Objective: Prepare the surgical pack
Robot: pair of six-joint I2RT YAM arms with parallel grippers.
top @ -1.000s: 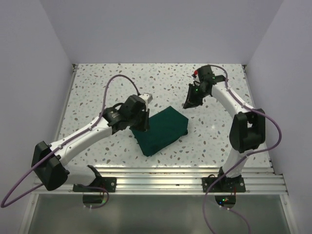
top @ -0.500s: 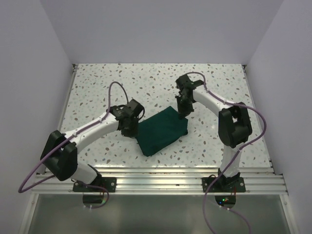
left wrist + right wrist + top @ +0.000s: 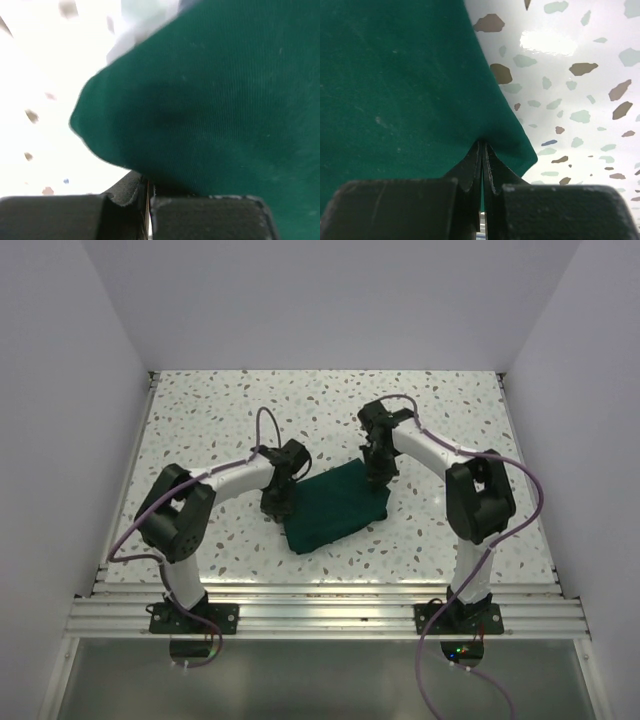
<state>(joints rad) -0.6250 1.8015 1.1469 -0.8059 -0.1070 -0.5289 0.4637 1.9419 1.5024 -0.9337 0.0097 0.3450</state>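
Speckled white terrazzo table (image 3: pixel 200 420), plain pale walls on three sides. Near the table's middle, a little toward the near edge: a folded dark green cloth drape (image 3: pixel 335 505), lying flat and turned askew to the table edges. At the drape's left corner, the left hand (image 3: pixel 279 500), lowered onto the cloth from the table's left side. Seen from the left wrist, black fingers (image 3: pixel 205 217) drawn together with only a thin slit between, green drape (image 3: pixel 210 100) bulging right at their tips, pinched there. At the drape's far right corner, the right hand (image 3: pixel 378 472), pointing down from the far side. Seen from the right wrist, both fingers (image 3: pixel 470 165) pressed tight together on the drape's edge (image 3: pixel 395 75), cloth puckered into a small peak at the pinch, bare speckled table (image 3: pixel 580 65) just beside it. Purple cables looping over both arms.
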